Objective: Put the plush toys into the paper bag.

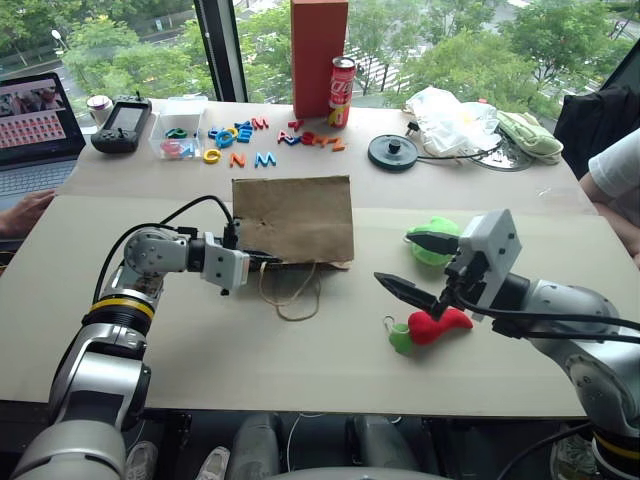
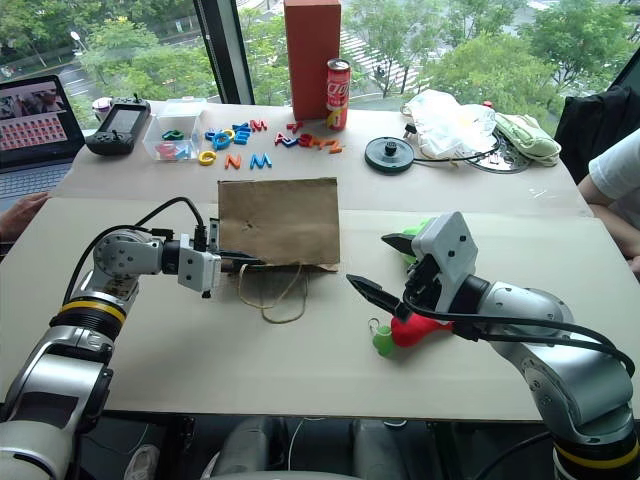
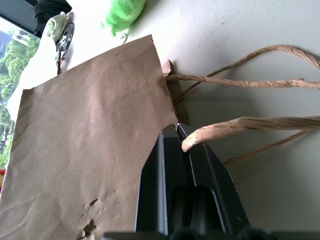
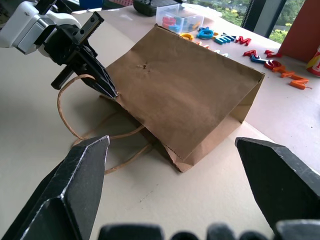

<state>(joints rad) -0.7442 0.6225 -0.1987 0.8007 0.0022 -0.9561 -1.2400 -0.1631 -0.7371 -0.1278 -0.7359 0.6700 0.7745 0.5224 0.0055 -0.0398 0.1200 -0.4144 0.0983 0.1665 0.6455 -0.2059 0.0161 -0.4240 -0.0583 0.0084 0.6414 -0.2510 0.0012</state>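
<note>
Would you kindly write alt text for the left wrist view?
The left gripper is shut on a handle of the flat brown paper bag lying on the table. A green toy lies beyond the bag.

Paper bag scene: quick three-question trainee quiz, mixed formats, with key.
1. True or false: the left gripper is shut at the mouth edge of the bag, by a handle.
2. The right gripper is: A) open, empty B) shut on the chili toy C) shut on the green toy
3. Fill in: the bag lies ___ on the table.

Key: 1 true; 2 A; 3 flat.
</note>
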